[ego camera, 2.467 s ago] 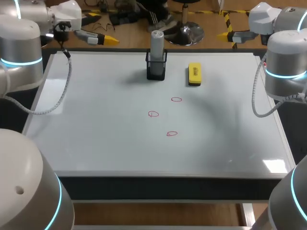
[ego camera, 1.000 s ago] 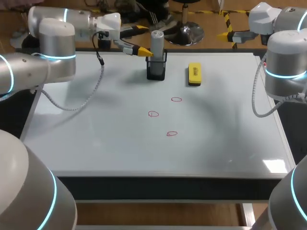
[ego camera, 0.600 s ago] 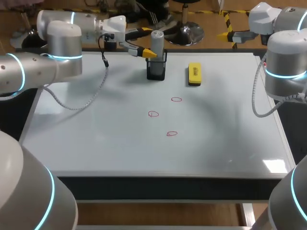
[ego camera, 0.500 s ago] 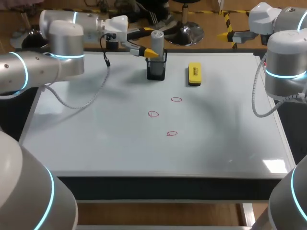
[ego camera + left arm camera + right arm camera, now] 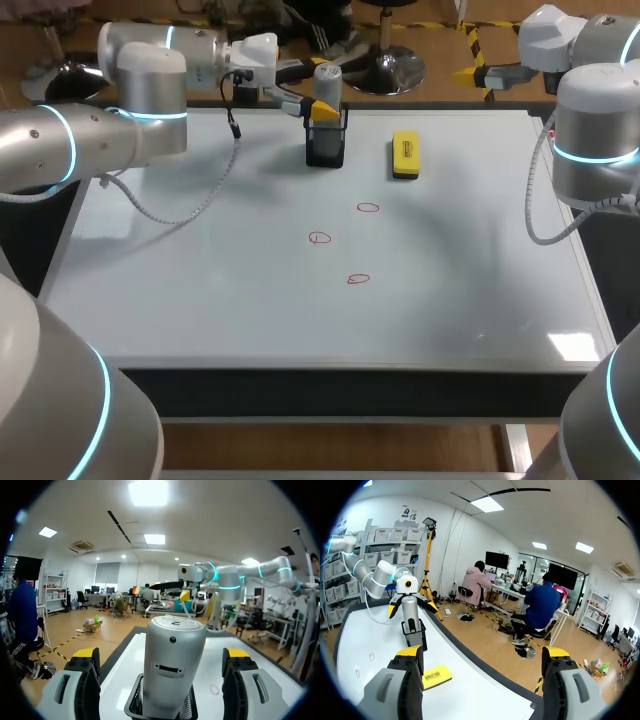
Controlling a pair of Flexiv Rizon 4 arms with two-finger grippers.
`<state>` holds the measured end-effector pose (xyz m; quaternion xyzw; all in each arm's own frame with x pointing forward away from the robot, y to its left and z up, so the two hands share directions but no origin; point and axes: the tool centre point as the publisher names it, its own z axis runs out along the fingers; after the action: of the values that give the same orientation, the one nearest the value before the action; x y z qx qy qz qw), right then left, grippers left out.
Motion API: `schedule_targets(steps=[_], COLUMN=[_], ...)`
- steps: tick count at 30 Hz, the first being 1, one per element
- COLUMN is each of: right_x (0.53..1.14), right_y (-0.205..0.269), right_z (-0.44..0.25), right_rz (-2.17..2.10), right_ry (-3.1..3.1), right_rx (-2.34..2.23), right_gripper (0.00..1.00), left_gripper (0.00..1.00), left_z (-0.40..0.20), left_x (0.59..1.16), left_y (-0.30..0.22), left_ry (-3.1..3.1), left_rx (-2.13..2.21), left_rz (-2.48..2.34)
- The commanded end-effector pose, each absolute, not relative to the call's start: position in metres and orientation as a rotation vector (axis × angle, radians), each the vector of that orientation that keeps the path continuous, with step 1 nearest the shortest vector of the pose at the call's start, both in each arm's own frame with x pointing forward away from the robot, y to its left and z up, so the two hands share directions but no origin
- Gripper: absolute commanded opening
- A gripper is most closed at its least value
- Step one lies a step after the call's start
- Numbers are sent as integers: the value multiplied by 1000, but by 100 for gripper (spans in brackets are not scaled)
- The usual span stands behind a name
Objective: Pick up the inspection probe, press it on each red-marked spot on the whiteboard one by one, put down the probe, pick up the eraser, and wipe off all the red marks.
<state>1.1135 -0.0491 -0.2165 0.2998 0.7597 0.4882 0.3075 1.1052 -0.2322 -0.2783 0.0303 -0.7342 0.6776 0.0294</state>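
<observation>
Pick-up step: I am holding my left gripper (image 5: 161,652) around the probe (image 5: 174,665), which is standing upright in its holder (image 5: 134,707) near the table's (image 5: 200,300) far edge. The fingers are standing wide apart, flanking the probe without touching it. Next, I judge: closing, then lifting straight up. My right gripper (image 5: 482,655) is waiting, fingers apart and empty, off the far right corner.

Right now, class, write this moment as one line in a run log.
left hand: open, flanking probe in holder | right hand: open, empty | eraser: on whiteboard | red marks: three, unwiped
</observation>
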Motion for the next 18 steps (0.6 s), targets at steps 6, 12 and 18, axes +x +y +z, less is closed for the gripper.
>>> schedule_targets(steps=[6, 12, 18], right_x=[1114, 1114, 1114], right_y=[-49, -49, -49], right_z=[-216, -216, -216], right_rz=[1290, 1290, 1290], right_ry=[2011, 2011, 2011], right_rx=[793, 793, 793], right_gripper=[100, 100, 100], left_gripper=[100, 100, 42], left_z=[-283, -282, -281], left_x=[1108, 1109, 1110], left_y=[-237, -240, -240], left_ry=[-2261, -2260, -2273], left_rx=[101, 91, 80], left_rz=[2091, 2085, 2076])
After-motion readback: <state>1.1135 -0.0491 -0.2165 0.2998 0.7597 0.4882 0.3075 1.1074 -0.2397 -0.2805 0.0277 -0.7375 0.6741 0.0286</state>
